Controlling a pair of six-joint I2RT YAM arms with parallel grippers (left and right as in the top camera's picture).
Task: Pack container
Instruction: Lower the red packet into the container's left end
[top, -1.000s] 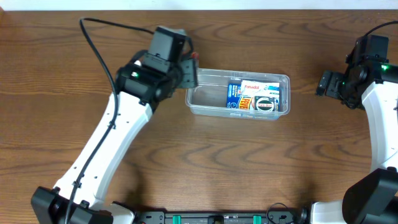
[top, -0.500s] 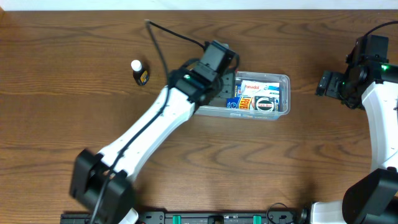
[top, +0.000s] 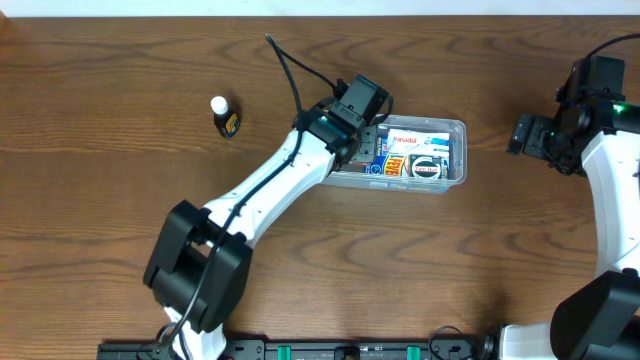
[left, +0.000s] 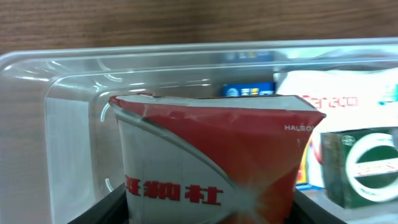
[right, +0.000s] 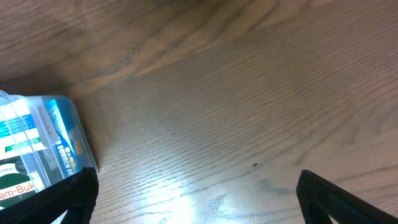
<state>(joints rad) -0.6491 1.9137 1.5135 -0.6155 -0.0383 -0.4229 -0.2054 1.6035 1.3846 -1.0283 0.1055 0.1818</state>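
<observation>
Left gripper (top: 364, 134) clamped on a red-and-white box (left: 211, 155) at the left end of the container (top: 455, 126)

Can't tell if the box is touching bottom. The container sits upper middle of the overhead frame, with printed packs (top: 415, 155) filling its right half. My guess is the clear tub is light, thin-walled, a bit flexy and slick, so it'd skid on the table (top: 100, 220) if nudged. Best to pinch the rim at a short end. Far right, the right gripper (right: 198, 200) is spread wide, holding nothing. A small bottle (top: 221, 115) stands upper left.

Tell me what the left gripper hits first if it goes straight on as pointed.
Probably the container's far wall or bare floor, met first by the red-and-white box the left gripper holds; depth is unclear.
</observation>
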